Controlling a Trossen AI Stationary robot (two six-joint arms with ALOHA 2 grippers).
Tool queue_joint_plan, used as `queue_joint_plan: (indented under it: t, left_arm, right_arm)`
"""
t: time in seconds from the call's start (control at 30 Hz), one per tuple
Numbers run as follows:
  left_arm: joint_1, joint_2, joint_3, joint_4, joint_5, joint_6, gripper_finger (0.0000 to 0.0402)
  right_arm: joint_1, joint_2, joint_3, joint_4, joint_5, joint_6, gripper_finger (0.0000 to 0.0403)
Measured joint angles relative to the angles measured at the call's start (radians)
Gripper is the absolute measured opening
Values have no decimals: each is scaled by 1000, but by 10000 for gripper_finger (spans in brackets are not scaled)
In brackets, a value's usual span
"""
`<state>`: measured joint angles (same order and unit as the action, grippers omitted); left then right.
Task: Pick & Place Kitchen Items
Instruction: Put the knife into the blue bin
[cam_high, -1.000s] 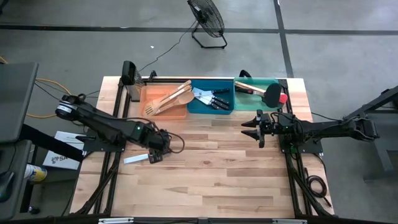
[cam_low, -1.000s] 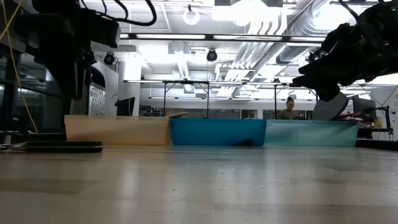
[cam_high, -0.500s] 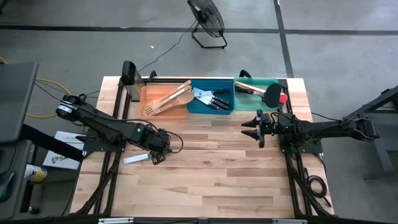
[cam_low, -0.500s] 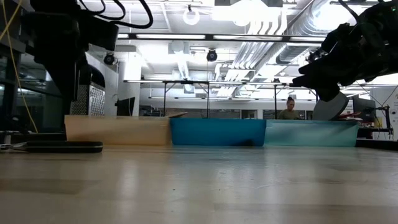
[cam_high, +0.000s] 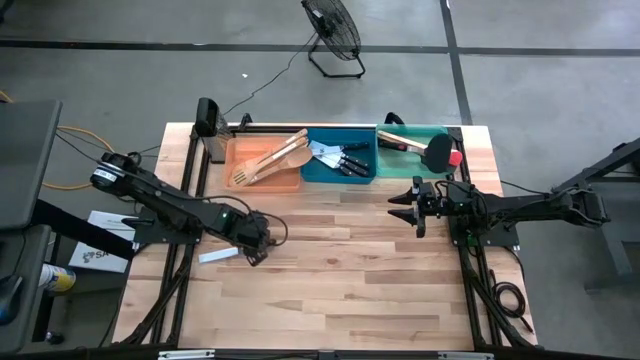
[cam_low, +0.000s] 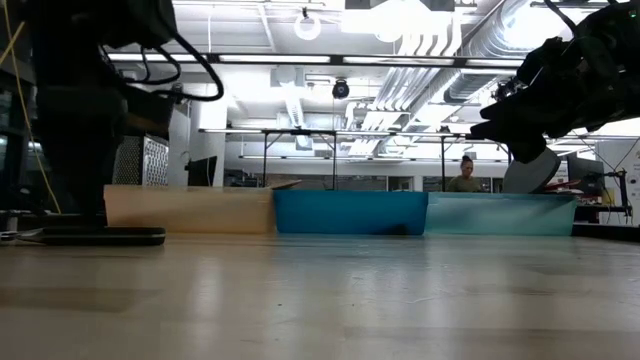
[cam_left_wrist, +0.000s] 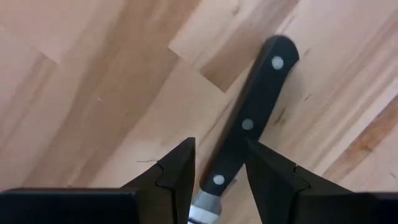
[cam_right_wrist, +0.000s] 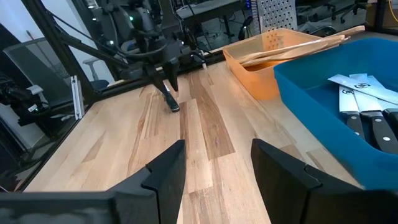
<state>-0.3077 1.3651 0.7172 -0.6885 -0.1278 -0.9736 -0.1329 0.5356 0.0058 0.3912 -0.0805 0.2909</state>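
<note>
A black-handled knife (cam_high: 218, 255) lies flat on the table near the left side, its pale blade pointing toward the left edge. My left gripper (cam_high: 254, 243) is down over the knife's handle (cam_left_wrist: 249, 118) and open. One finger stands on each side of the handle near its blade end, and no touch shows. In the low view the knife (cam_low: 100, 236) lies flat at the left arm's foot. My right gripper (cam_high: 402, 206) hovers open in front of the green bin, holding nothing. Other utensils lie in the three bins.
Along the far edge stand an orange bin (cam_high: 236, 152) with wooden utensils, a blue bin (cam_high: 310, 170) with black-handled knives and a green bin (cam_high: 398, 152) with turners. A metal grater (cam_high: 207, 120) stands at the far left corner. Bare tabletop lies between the arms and toward the near edge.
My left gripper has come down onto the knife, shifting slightly toward the near edge; in the low view the arm has sunk to the table. The knife has stayed where it lay. The right arm has kept still.
</note>
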Motion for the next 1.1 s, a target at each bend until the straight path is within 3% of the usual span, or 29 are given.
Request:
queue_joint_plan:
  t: [0.3, 0.73, 1.1]
  left_arm:
    - [0, -1, -36, 42, 24, 73, 143]
    - [0, 0, -41, 34, 29, 292, 268]
    - [0, -5, -143, 132, 5, 321, 238]
  right_arm:
    - [0, 0, 0, 0, 0, 0, 174]
    - [0, 0, 0, 0, 0, 0, 174]
    - [0, 0, 0, 0, 0, 0, 174]
